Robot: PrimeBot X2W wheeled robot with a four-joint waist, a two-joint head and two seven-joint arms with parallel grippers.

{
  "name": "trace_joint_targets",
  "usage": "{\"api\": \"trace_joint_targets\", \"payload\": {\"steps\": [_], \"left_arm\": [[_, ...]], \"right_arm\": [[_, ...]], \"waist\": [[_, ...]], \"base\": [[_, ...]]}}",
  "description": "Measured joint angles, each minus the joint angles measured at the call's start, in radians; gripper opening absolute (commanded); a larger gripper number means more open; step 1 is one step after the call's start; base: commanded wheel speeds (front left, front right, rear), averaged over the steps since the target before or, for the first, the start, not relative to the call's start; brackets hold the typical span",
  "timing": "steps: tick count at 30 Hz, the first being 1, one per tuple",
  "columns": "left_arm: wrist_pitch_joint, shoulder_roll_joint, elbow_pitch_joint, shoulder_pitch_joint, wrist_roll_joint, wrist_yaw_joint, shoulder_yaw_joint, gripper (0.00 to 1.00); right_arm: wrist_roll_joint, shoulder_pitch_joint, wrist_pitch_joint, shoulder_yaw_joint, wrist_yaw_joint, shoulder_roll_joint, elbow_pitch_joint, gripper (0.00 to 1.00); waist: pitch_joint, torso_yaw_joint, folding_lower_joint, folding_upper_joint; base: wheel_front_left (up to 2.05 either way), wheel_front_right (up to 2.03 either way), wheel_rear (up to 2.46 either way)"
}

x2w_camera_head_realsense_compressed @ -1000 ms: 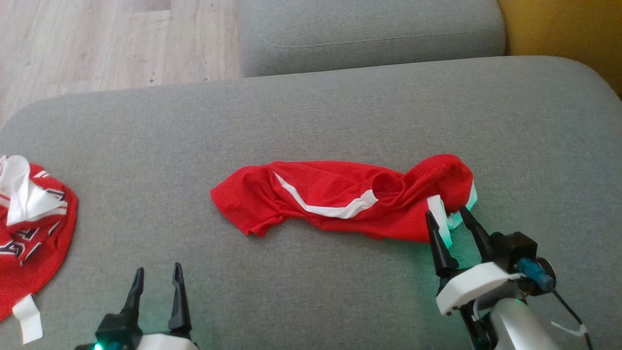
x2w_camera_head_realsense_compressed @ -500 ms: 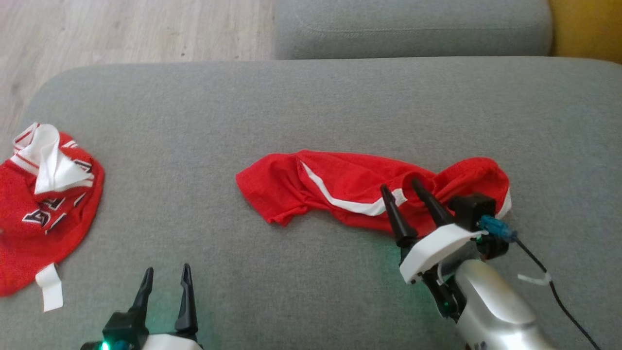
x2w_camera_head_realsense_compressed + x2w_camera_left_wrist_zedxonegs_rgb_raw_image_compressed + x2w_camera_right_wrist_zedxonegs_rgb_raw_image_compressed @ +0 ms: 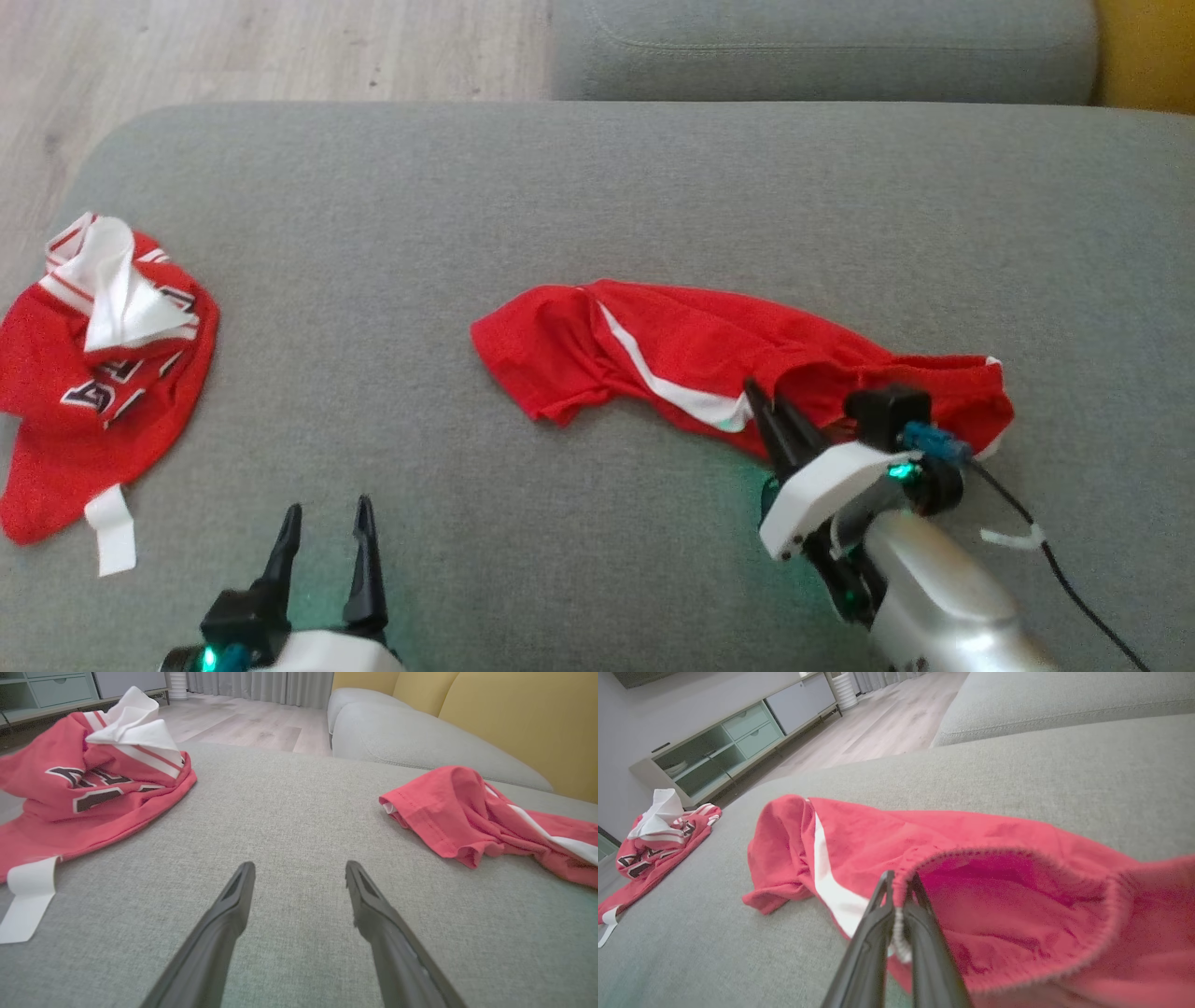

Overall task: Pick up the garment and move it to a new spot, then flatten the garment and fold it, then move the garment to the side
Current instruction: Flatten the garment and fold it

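Jo: Since a second ago the right claw [image 3: 761, 399] has gone from standing spread at the right end of the red shorts [image 3: 691, 359] to being pinched together on them, further in along the near edge. The head camera has shifted too, so don't read the slide of the whole scene as the cloth moving.

Sam: What exactly is it clamped on?

Jo: The gathered elastic waistband [image 3: 1008, 854]. The right wrist view has both fingers shut on its rim, with the opening gaping just beyond.

Sam: Good hold?

Jo: I'd say so. Thin, limp cloth like that should weigh next to nothing but will sag and trail when lifted, and the doubled elastic hem is the firmest part to pull on. One point of hold will likely leave the legs dangling in a bunch.

Sam: Where do they lie?

Jo: Crumpled lengthwise on the grey sofa cushion [image 3: 560, 187], right of centre, white stripe [image 3: 667, 387] up.

Sam: And the other arm?

Jo: The left claw [image 3: 329, 506] hangs with fingers apart over bare cushion, holding nothing. A red jersey [image 3: 103, 364] sits well apart at the cushion's left edge.
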Motion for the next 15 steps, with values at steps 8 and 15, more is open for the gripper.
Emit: {"api": "trace_joint_targets", "payload": {"steps": [8, 15], "left_arm": [[0.000, -0.001, 0.007, -0.027, -0.013, 0.007, -0.044, 1.00], [0.000, -0.001, 0.018, -0.017, -0.009, 0.008, -0.034, 1.00]], "right_arm": [[-0.084, -0.180, -0.022, -0.044, 0.000, -0.008, -0.107, 0.00], [-0.104, -0.354, -0.031, -0.086, 0.000, -0.006, -0.337, 0.00]], "waist": [[-0.004, 0.075, 0.0000, 0.0000], [-0.039, 0.154, 0.0000, 0.0000]], "base": [[0.00, 0.00, 0.00], [0.00, 0.00, 0.00]]}}
